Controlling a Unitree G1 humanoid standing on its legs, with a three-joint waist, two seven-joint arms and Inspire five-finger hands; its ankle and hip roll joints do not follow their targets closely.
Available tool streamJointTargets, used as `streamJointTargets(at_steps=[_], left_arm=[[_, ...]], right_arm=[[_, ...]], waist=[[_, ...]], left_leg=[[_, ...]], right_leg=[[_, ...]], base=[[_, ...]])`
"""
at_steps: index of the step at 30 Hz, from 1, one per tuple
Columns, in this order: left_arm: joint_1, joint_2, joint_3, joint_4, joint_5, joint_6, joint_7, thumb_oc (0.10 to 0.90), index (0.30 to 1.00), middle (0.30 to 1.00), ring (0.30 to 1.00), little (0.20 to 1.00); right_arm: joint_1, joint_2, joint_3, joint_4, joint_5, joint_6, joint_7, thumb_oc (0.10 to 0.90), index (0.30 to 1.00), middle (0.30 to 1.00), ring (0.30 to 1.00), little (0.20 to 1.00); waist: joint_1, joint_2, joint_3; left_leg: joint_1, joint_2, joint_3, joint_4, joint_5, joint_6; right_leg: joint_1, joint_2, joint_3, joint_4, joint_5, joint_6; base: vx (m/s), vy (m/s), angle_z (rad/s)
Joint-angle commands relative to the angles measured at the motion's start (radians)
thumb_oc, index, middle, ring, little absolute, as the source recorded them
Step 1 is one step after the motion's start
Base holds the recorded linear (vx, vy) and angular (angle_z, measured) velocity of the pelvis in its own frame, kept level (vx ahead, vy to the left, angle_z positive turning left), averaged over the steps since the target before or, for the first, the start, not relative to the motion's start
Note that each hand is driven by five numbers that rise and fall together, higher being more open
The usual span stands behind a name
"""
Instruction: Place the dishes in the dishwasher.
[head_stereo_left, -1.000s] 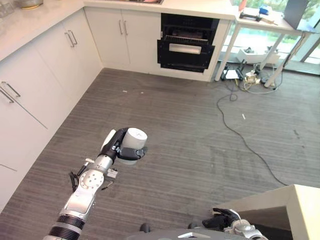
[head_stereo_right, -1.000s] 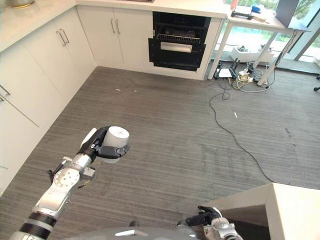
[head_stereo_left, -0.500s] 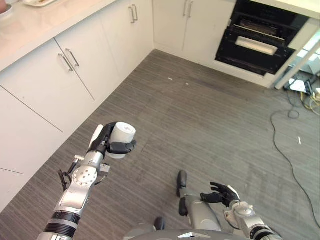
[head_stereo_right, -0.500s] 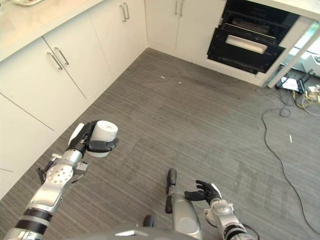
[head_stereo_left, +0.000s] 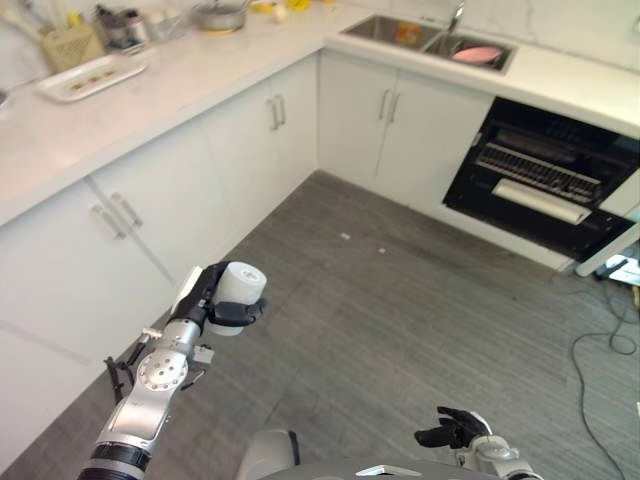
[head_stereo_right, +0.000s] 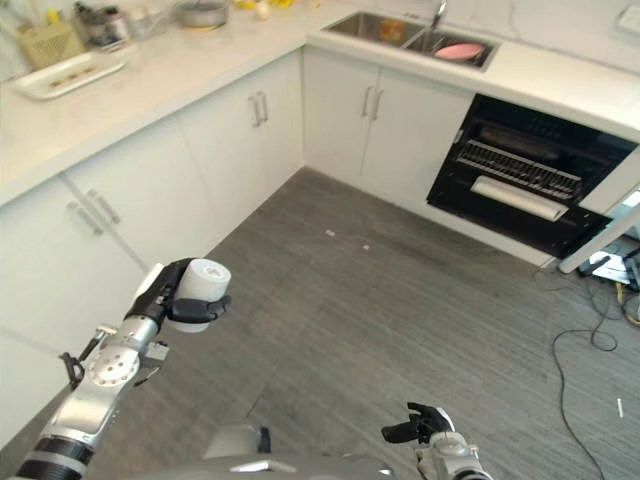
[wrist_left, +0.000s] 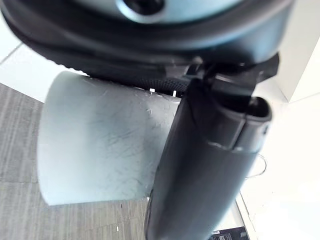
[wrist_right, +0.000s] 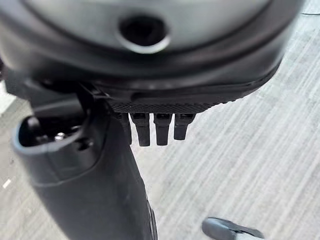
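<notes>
— Swung round since a moment ago? Counter and sink now ahead?
— Yes. Left hand (head_stereo_left: 208, 297) clamped on white cup (head_stereo_left: 236, 291), raised over grey floor (head_stereo_left: 400, 330), beside white cabinets (head_stereo_left: 150, 210).
— Right hand (head_stereo_right: 425, 428)?
— Low, fingers relaxed, holding nothing.
— Dishwasher (head_stereo_left: 545, 185)?
— Open, well apart from cup, right of sink (head_stereo_left: 420, 32).

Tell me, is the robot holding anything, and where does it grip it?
Its left hand holds a white cup around its side wall, thumb across the front. The right hand holds nothing.
</notes>
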Motion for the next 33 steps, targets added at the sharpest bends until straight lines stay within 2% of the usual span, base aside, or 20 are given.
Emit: streamJointTargets(at_steps=[1,2,3,5,6,8,10,13,16,18,20,21,23,24,26,28,29,30,31,33], left_arm=[[-0.047,0.007,0.066,-0.124,-0.011,-0.092,0.014,0.4,0.3,0.3,0.3,0.3],[-0.046,0.006,0.066,-0.125,-0.011,-0.092,0.014,0.4,0.3,0.3,0.3,0.3],[-0.033,0.004,0.07,-0.118,0.025,-0.093,0.036,0.4,0.3,0.3,0.3,0.3],[-0.032,0.008,0.059,-0.121,0.027,-0.09,0.028,0.4,0.3,0.3,0.3,0.3],[-0.039,0.008,0.045,-0.128,0.041,-0.097,0.023,0.4,0.3,0.3,0.3,0.3],[-0.057,0.015,0.043,-0.116,0.063,-0.093,0.026,0.4,0.3,0.3,0.3,0.3],[-0.068,0.031,0.038,-0.108,0.111,-0.083,0.03,0.4,0.3,0.3,0.3,0.3],[-0.076,0.03,0.056,-0.091,0.154,-0.065,0.05,0.4,0.3,0.3,0.3,0.3],[-0.09,0.016,0.058,-0.089,0.168,-0.076,0.059,0.4,0.3,0.3,0.3,0.3],[-0.098,0.005,0.06,-0.09,0.165,-0.085,0.063,0.4,0.3,0.3,0.3,0.3],[-0.108,-0.006,0.07,-0.081,0.171,-0.087,0.077,0.4,0.3,0.3,0.3,0.3],[-0.108,-0.007,0.07,-0.077,0.172,-0.088,0.079,0.4,0.3,0.3,0.3,0.3],[-0.116,-0.017,0.075,-0.065,0.189,-0.087,0.095,0.4,0.3,0.3,0.3,0.3],[-0.112,-0.036,0.07,-0.064,0.182,-0.1,0.087,0.4,0.3,0.3,0.3,0.3],[-0.105,-0.046,0.067,-0.056,0.182,-0.099,0.087,0.4,0.3,0.3,0.3,0.3],[-0.088,-0.067,0.059,-0.053,0.164,-0.099,0.085,0.4,0.3,0.3,0.3,0.3],[-0.087,-0.069,0.058,-0.051,0.164,-0.1,0.085,0.4,0.3,0.3,0.3,0.3],[-0.071,-0.066,0.065,-0.056,0.149,-0.096,0.084,0.4,0.3,0.3,0.3,0.3],[-0.065,-0.065,0.07,-0.062,0.137,-0.095,0.086,0.4,0.3,0.3,0.3,0.3],[-0.061,-0.06,0.078,-0.067,0.121,-0.097,0.104,0.4,0.3,0.3,0.3,0.3]], right_arm=[[-0.02,-0.064,-0.009,-0.089,0.073,-0.056,0.004,0.8,0.9,0.9,0.9,0.9],[-0.019,-0.065,-0.009,-0.09,0.072,-0.055,0.004,0.8,0.9,0.9,0.9,0.9],[-0.034,-0.07,-0.009,-0.085,0.048,-0.059,0.0,0.8,0.9,0.9,0.9,0.9],[-0.022,-0.059,-0.02,-0.099,0.048,-0.068,0.002,0.8,0.9,0.9,0.9,0.9],[-0.008,-0.054,-0.038,-0.115,0.059,-0.077,0.0,0.8,0.9,0.9,0.9,0.9],[-0.001,-0.04,-0.074,-0.141,0.078,-0.082,-0.013,0.8,0.9,0.9,0.9,0.9],[-0.007,-0.028,-0.081,-0.19,0.098,-0.083,-0.013,0.8,0.9,0.9,0.9,0.9],[-0.019,-0.041,-0.072,-0.304,0.061,-0.089,-0.027,0.8,0.9,0.9,0.9,0.9],[-0.025,-0.064,-0.08,-0.41,0.032,-0.099,-0.048,0.8,0.9,0.9,0.9,0.9],[-0.025,-0.088,-0.085,-0.49,0.006,-0.105,-0.055,0.8,0.9,0.9,0.9,0.9],[-0.037,-0.098,-0.076,-0.538,-0.012,-0.114,-0.057,0.8,0.9,0.9,0.9,0.9],[-0.033,-0.097,-0.075,-0.544,-0.015,-0.111,-0.058,0.8,0.9,0.9,0.9,0.9],[-0.04,-0.097,-0.06,-0.586,-0.042,-0.114,-0.061,0.8,0.9,0.9,0.9,0.9],[-0.012,-0.104,-0.053,-0.633,-0.055,-0.121,-0.057,0.8,0.9,0.9,0.9,0.9],[0.001,-0.105,-0.049,-0.641,-0.064,-0.127,-0.056,0.8,0.9,0.9,0.9,0.9],[0.022,-0.114,-0.037,-0.667,-0.073,-0.131,-0.063,0.8,0.9,0.9,0.9,0.9],[0.024,-0.116,-0.036,-0.667,-0.073,-0.132,-0.063,0.8,0.9,0.9,0.9,0.9],[0.029,-0.125,-0.035,-0.688,-0.068,-0.131,-0.064,0.8,0.9,0.9,0.9,0.9],[0.03,-0.13,-0.039,-0.703,-0.06,-0.131,-0.071,0.8,0.9,0.9,0.9,0.9],[0.023,-0.144,-0.044,-0.748,-0.054,-0.133,-0.083,0.8,0.9,0.9,0.9,0.9]], waist=[[0.014,0.076,0.029],[0.015,0.074,0.028],[0.053,0.076,0.028],[0.048,0.097,-0.002],[0.043,0.078,-0.015],[0.033,0.081,-0.03],[-0.005,0.09,-0.008],[-0.029,0.119,0.019],[-0.047,0.112,0.019],[-0.054,0.095,0.02],[-0.048,0.07,0.011],[-0.047,0.079,0.009],[-0.04,0.065,0.004],[-0.033,0.052,-0.026],[-0.036,0.054,-0.045],[-0.046,0.082,-0.072],[-0.048,0.086,-0.074],[-0.036,0.093,-0.065],[-0.025,0.092,-0.049],[-0.015,0.086,-0.017]], left_leg=[[0.145,0.007,0.033,-0.753,0.098,-0.034],[0.155,0.003,0.036,-0.777,0.114,-0.033],[0.087,-0.04,-0.05,-0.916,0.183,-0.076],[0.131,-0.036,-0.066,-0.953,0.231,-0.068],[0.155,-0.058,-0.072,-0.941,0.228,-0.052],[0.211,-0.07,-0.051,-0.959,0.194,-0.008],[0.307,-0.086,-0.037,-0.969,0.144,0.042],[0.408,-0.081,-0.005,-0.994,0.093,0.077],[0.473,-0.087,0.023,-0.982,0.023,0.075],[0.516,-0.092,0.045,-0.964,-0.03,0.061],[0.569,-0.091,0.093,-0.97,-0.069,0.038],[0.578,-0.077,0.094,-0.972,-0.08,0.031],[0.616,-0.067,0.138,-0.964,-0.104,0.015],[0.648,-0.074,0.128,-0.939,-0.156,0.011],[0.669,-0.061,0.121,-0.897,-0.163,0.001],[0.641,0.017,0.107,-0.69,-0.085,-0.043],[0.633,0.026,0.104,-0.673,-0.093,-0.05],[0.557,0.068,0.084,-0.42,0.033,-0.086],[0.485,0.082,0.058,-0.254,0.103,-0.111],[0.397,0.14,0.079,-0.026,0.151,-0.138]], right_leg=[[-0.025,0.015,-0.052,-0.057,-0.112,0.144],[-0.027,0.012,-0.051,-0.057,-0.109,0.144],[0.048,0.007,0.002,-0.057,-0.146,0.162],[0.087,-0.004,0.02,-0.057,-0.164,0.174],[0.084,-0.035,0.031,0.007,-0.161,0.188],[-0.01,-0.068,0.026,0.247,-0.155,0.22],[-0.138,-0.105,0.026,0.577,0.021,0.259],[-0.307,-0.132,-0.055,0.827,0.024,0.253],[-0.369,-0.113,-0.172,0.625,-0.076,0.228],[-0.385,-0.092,-0.232,0.389,-0.076,0.227],[-0.402,-0.099,-0.357,0.143,-0.04,0.252],[-0.378,-0.075,-0.359,0.103,-0.032,0.252],[-0.414,-0.089,-0.43,0.014,0.001,0.258],[-0.362,-0.075,-0.419,-0.039,0.017,0.243],[-0.347,-0.064,-0.41,-0.027,0.024,0.219],[-0.286,-0.013,-0.398,-0.024,0.016,0.187],[-0.283,-0.005,-0.4,-0.029,0.016,0.182],[-0.227,0.023,-0.378,-0.041,-0.013,0.143],[-0.192,0.03,-0.375,-0.05,-0.023,0.118],[-0.14,0.046,-0.37,-0.057,-0.068,0.074]], base=[[0.55,0.291,-0.73],[0.73,0.361,-1.14],[0.58,0.227,-1.23],[0.69,0.305,-1.31],[0.57,0.336,-1.04],[0.43,0.342,-0.9],[0.37,0.345,-0.84],[0.31,0.263,-0.17],[0.41,0.087,-0.5],[0.45,-0.055,-0.43],[0.42,-0.086,-0.62],[0.33,-0.085,-0.88],[0.45,-0.114,-0.77],[0.47,-0.109,-0.47],[0.59,-0.149,-0.29],[0.66,-0.234,-0.11],[0.5,-0.259,0.09],[0.41,-0.256,0.13],[0.5,-0.33,0.02],[0.28,-0.209,-0.44]])
